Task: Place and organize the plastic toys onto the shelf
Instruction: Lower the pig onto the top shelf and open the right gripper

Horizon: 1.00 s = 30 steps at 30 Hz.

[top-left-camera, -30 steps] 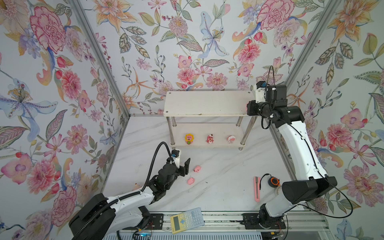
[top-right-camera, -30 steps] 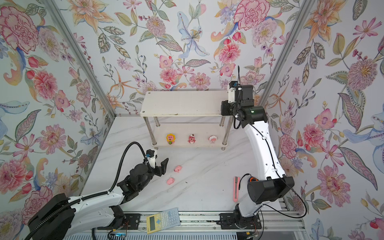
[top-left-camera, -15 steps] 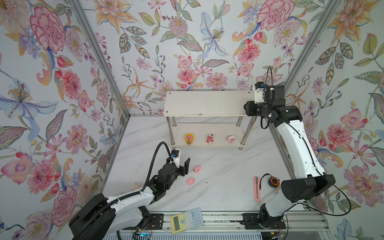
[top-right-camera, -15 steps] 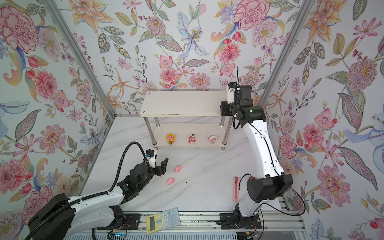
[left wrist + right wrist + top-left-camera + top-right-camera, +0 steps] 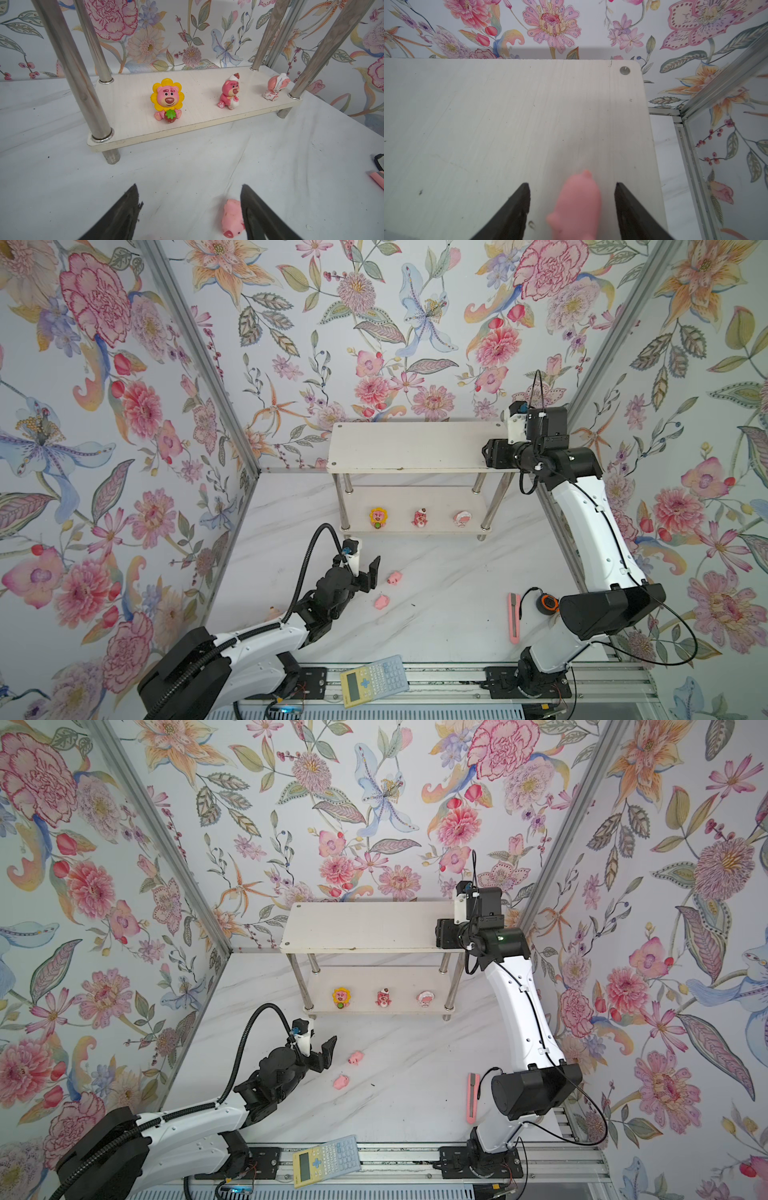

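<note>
The white shelf (image 5: 415, 448) stands at the back. On its lower tier (image 5: 135, 116) sit a yellow-maned toy (image 5: 167, 99), a dark pink bear (image 5: 229, 92) and a round pink-and-white toy (image 5: 276, 86). My right gripper (image 5: 571, 185) hovers open over the right end of the top tier (image 5: 488, 124). A pink pig (image 5: 577, 207) lies between its fingers with a gap on each side; both top views hide this pig. Two more pigs (image 5: 394, 578) (image 5: 381, 602) lie on the table. My left gripper (image 5: 189, 187) is open, low over the table, with one pig (image 5: 231, 218) just inside one finger.
A yellow-and-grey calculator (image 5: 374, 680) lies on the front rail. A pink utility knife (image 5: 514, 618) and a black-and-orange tape measure (image 5: 546, 603) lie near the right arm's base. Chrome legs (image 5: 83, 83) stand ahead of the left gripper. Floral walls close in three sides.
The right gripper's jaws have opened off the pig on the top tier, and that wrist has shifted slightly left. The left arm has stayed still.
</note>
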{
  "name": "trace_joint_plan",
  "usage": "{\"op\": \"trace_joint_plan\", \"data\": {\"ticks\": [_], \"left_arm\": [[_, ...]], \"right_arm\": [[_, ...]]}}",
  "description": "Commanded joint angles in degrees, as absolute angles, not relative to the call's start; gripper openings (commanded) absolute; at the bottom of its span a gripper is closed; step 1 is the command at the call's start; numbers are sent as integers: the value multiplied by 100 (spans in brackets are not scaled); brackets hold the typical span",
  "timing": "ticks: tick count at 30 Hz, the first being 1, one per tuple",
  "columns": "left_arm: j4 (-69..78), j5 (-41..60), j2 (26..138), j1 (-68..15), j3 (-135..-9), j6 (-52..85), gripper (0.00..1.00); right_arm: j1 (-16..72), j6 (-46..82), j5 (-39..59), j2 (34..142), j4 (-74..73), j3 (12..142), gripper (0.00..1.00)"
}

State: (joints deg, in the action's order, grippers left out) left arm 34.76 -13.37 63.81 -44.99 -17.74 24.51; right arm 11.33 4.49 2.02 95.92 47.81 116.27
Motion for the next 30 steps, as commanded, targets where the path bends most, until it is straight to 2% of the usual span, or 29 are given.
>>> {"op": "trace_joint_plan", "data": {"ticks": [1,8,16,19,23,30], "left_arm": [[3484,-1204,6338,-4430,-1931,2523,78],[3326,-1280,6097,-4433,-1856,2532,78],[3399,-1310,6119,-4429,-1828,2543,78],[3425,-1300,6184,-4430,-1837,2541,78],[3440,-1284,6262,-4430,-1868,2535,78],[3453,-1266,6239,-4430,-1872,2522,78]], "right_arm": [[1150,483,332,9584,4877,11719,60],[1151,465,432,9709,4878,11654,57],[1158,431,763,9852,4878,11716,42],[1160,421,767,9885,4878,11716,42],[1160,439,722,9848,4878,11725,44],[1210,576,509,9612,4869,11694,67]]}}
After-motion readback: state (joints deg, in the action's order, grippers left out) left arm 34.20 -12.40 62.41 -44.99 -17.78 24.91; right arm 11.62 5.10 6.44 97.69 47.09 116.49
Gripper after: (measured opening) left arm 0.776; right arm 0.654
